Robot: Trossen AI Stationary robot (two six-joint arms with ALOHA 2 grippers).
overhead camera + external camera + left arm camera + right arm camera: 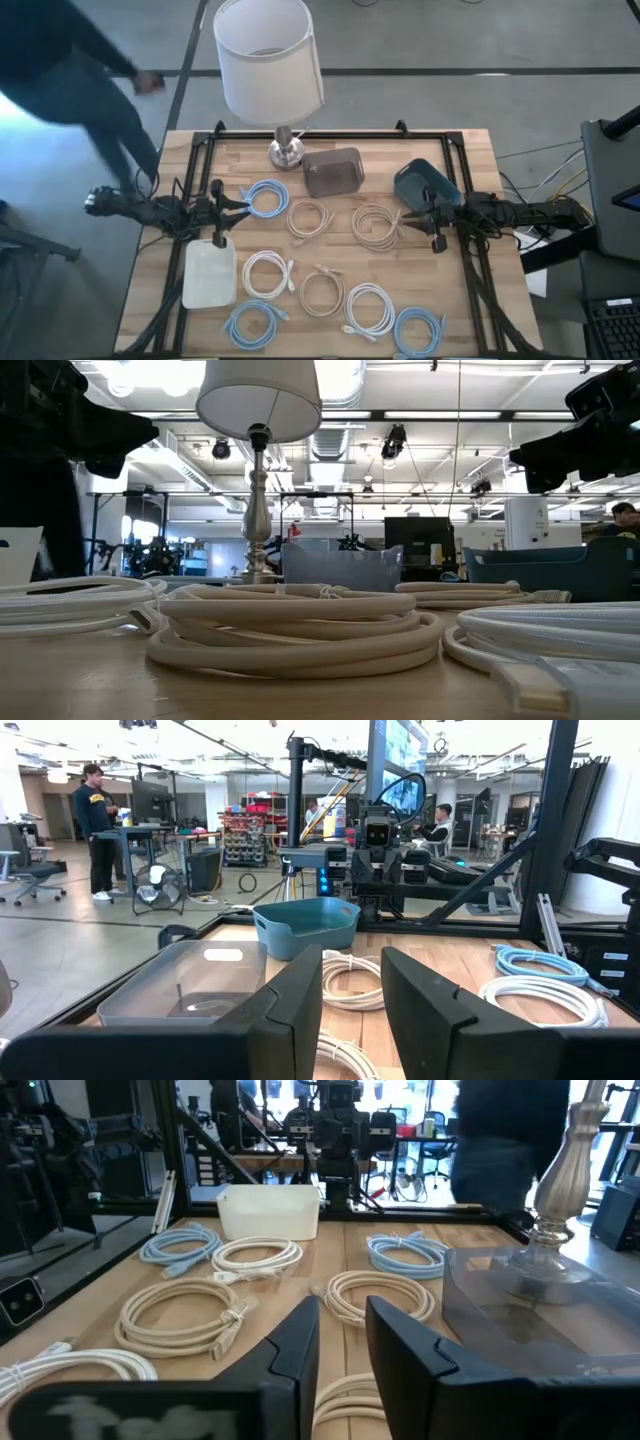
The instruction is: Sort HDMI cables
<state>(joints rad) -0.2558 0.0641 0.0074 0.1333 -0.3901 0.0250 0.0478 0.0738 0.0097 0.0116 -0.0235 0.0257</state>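
Observation:
Several small coiled cables lie flat on the wooden table: light blue ones [266, 197] [255, 322] [417, 331], white ones [267, 273] [369, 307] and beige ones [309, 217] [377, 225] [322, 292]. My left gripper [235, 205] [352, 1010] hovers open at the table's left side, beside the far light blue coil. My right gripper [415, 215] [343, 1350] hovers open at the right side, next to a beige coil [380, 1292]. Neither touches a cable.
A lamp [270, 60] stands at the far edge on its metal base [285, 152]. A grey bin [333, 171] and a blue bin [425, 183] sit near it, and a white bin [209, 273] sits at the left. A person [90, 70] stands beyond the far left corner.

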